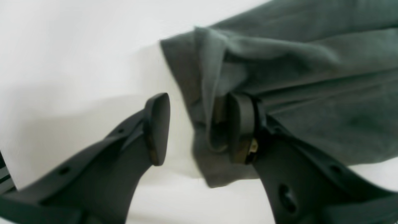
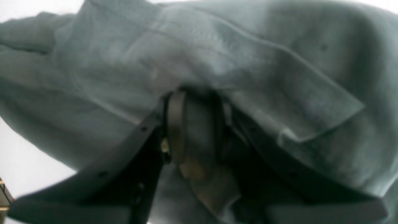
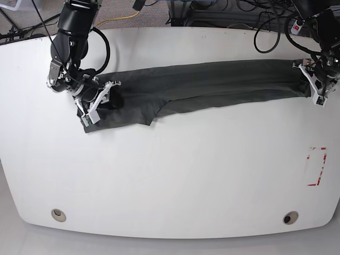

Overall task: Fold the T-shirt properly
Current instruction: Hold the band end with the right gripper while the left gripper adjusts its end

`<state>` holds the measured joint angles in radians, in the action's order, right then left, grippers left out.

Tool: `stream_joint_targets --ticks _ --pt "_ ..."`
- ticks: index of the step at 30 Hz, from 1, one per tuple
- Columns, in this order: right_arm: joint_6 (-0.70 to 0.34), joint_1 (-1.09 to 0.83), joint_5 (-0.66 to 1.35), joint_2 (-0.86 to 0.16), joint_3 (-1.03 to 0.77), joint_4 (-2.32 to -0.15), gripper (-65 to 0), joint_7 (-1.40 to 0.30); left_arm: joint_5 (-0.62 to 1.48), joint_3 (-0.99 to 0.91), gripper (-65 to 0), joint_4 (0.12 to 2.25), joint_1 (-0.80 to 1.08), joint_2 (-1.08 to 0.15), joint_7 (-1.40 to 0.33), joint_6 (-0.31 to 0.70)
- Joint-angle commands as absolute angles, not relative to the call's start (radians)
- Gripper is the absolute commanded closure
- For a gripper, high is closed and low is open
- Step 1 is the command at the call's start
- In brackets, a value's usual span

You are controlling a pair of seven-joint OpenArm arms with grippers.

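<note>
Grey T-shirt (image 3: pixel 212 82) lies stretched in a long band across the far half of the white desk (image 3: pixel 170 180), its ends near both side edges. The near half of the desk lies bare around two round holes (image 3: pixel 59 215) and a red mark (image 3: pixel 317 166). Right gripper (image 2: pixel 196 124) jaws pinch a fold. Left gripper (image 1: pixel 199 129) jaws stand spread around the other end's edge. Cables (image 3: pixel 234 13) lie beyond the desk.

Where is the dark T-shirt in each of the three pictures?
Left wrist view: T-shirt fills the upper right, its corner between the jaws.
Right wrist view: T-shirt fills nearly the whole picture.
Base view: T-shirt stretches as a long band across the upper table.
Shared landmark: the white table.
</note>
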<state>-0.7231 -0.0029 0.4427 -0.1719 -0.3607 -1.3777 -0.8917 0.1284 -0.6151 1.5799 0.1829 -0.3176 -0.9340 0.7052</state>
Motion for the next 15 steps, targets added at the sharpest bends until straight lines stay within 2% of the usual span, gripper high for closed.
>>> stream_joint_targets --ticks 1,9,15 --pt "-0.698 -0.005 0.380 -0.194 -0.369 -1.374 -14.3 -0.924 0.142 -0.668 -26.2 1.590 0.174 -0.377 -0.931 0.698" --pt "-0.698 0.008 0.380 -0.206 -0.367 -1.374 -14.3 -0.921 0.232 -0.748 -26.2 1.566 0.177 -0.455 -0.932 0.698" --pt "-0.698 0.010 0.386 -0.200 -0.366 -1.374 -14.3 -0.923 0.430 -0.779 -26.2 1.484 0.191 -0.512 -0.966 0.698"
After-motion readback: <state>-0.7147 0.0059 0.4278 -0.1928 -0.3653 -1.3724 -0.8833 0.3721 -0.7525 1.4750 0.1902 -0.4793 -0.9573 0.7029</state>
